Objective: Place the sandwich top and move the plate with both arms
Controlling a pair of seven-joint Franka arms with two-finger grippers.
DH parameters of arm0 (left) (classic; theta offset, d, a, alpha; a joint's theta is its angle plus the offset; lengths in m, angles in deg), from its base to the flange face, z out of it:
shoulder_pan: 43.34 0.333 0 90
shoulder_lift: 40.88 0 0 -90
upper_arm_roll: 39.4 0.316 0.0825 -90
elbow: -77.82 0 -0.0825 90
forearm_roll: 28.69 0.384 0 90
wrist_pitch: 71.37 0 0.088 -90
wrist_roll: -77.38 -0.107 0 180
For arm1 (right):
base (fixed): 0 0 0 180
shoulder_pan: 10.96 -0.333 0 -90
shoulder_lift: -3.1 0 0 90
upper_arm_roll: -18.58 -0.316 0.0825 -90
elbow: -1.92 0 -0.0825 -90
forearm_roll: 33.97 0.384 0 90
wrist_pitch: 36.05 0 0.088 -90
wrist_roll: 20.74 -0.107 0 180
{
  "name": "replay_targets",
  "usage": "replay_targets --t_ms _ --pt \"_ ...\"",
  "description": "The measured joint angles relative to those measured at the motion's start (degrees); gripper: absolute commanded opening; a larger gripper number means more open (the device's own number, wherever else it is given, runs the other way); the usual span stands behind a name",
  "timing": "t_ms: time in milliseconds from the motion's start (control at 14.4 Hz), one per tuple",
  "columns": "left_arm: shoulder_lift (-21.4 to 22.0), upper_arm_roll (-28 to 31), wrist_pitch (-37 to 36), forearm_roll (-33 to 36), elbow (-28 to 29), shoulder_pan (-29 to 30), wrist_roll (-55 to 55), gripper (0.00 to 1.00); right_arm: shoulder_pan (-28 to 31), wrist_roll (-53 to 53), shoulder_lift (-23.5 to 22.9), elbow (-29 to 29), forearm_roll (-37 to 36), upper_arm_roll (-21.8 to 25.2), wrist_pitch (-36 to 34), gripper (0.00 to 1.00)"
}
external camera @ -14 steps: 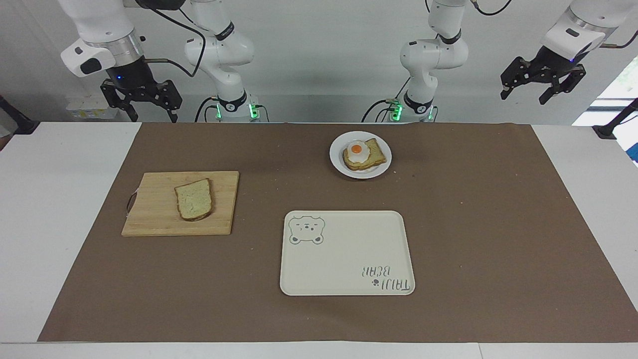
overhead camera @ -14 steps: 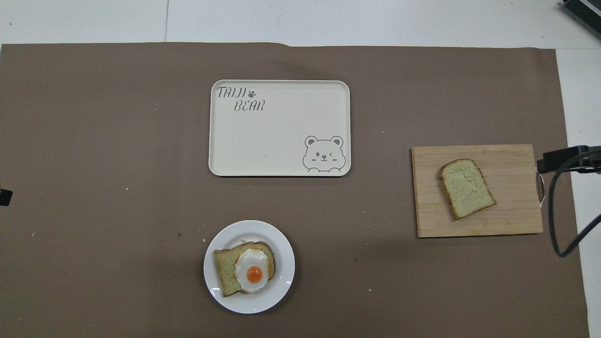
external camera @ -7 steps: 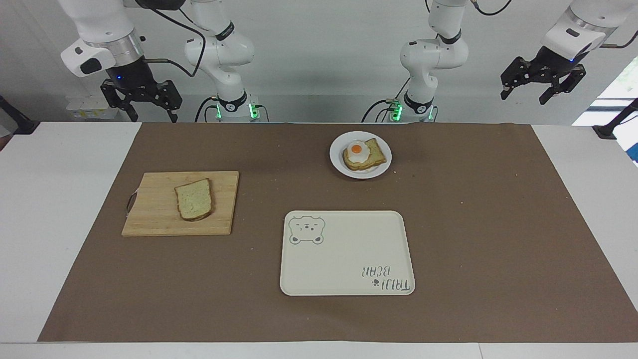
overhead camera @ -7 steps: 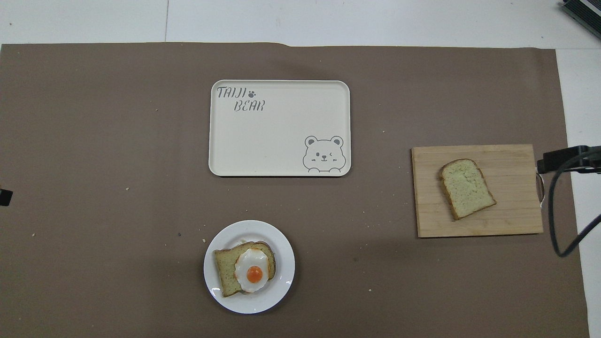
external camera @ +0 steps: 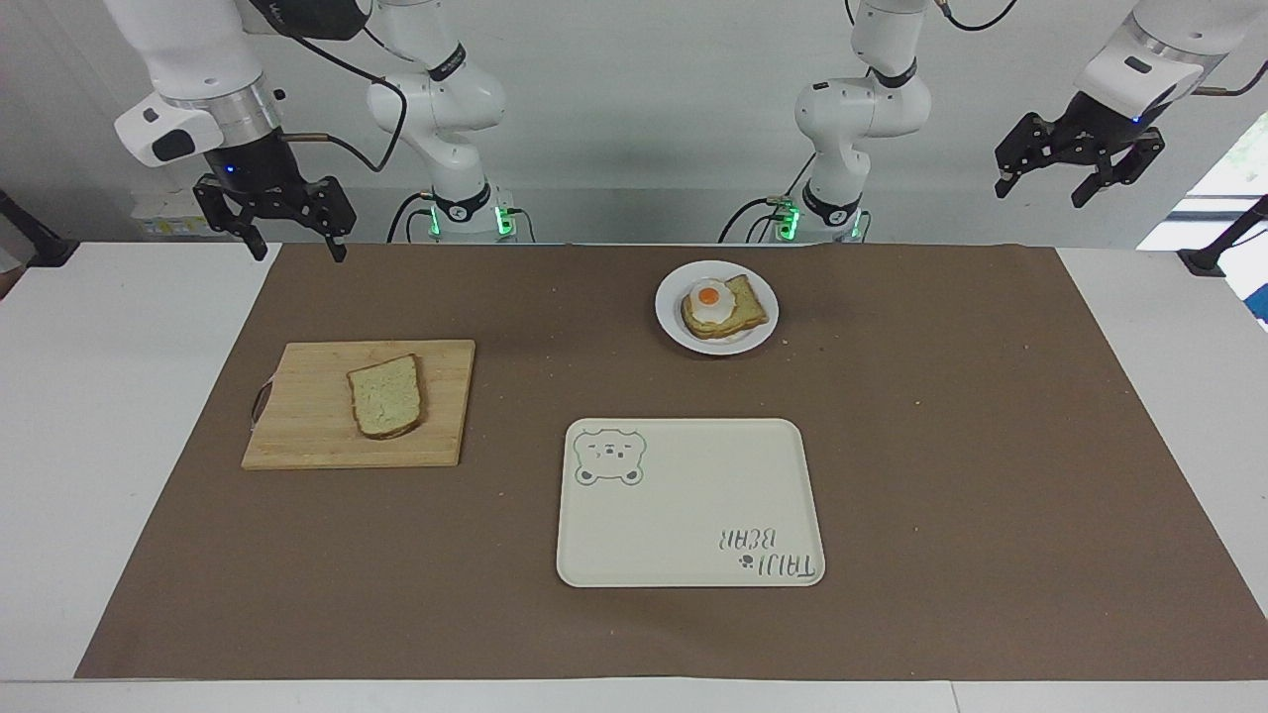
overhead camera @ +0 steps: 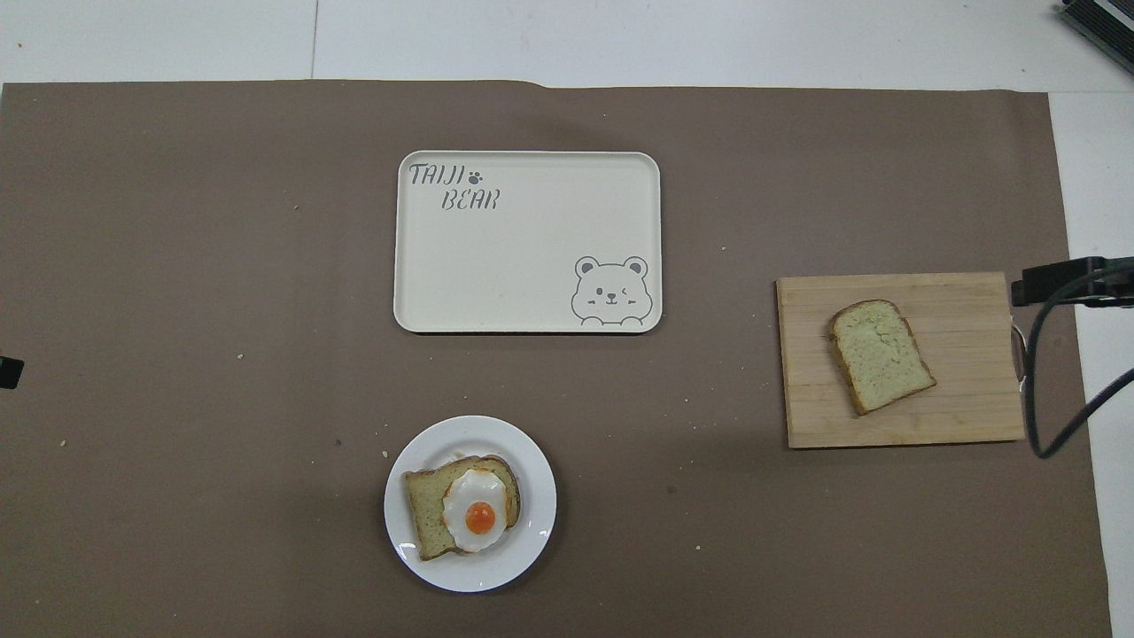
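Note:
The sandwich top (external camera: 386, 396) (overhead camera: 881, 354), a pale speckled slice with a dark crust, lies flat on a wooden cutting board (external camera: 307, 421) (overhead camera: 970, 412) toward the right arm's end. The white plate (external camera: 670, 325) (overhead camera: 535, 532) sits near the robots' edge and carries a bread slice topped with a fried egg (external camera: 709, 300) (overhead camera: 478, 514). My right gripper (external camera: 299, 254) hangs open high by the cutting board's handle end. My left gripper (external camera: 1040, 194) waits open, high at the left arm's end.
A cream rectangular tray (external camera: 693, 505) (overhead camera: 523, 257) with a bear drawing lies farther from the robots than the plate, with nothing on it. A brown mat (external camera: 991, 446) covers most of the white table. Crumbs dot the mat around the plate.
My right gripper has dropped a little and turned slightly high by the board's handle end. The left gripper, the bread, the plate and the tray have stayed where they were.

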Motion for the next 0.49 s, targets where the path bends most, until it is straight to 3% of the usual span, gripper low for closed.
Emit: replay_targets --t_ms 278,487 --pt "0.0 0.0 0.0 0.0 0.0 0.0 0.0 1.00 2.9 8.6 -0.9 -2.1 0.0 0.0 2.3 1.00" --pt "0.0 0.0 0.0 0.0 0.0 0.0 0.0 1.00 4.8 14.4 -3.1 -5.6 0.1 0.1 9.2 1.00"
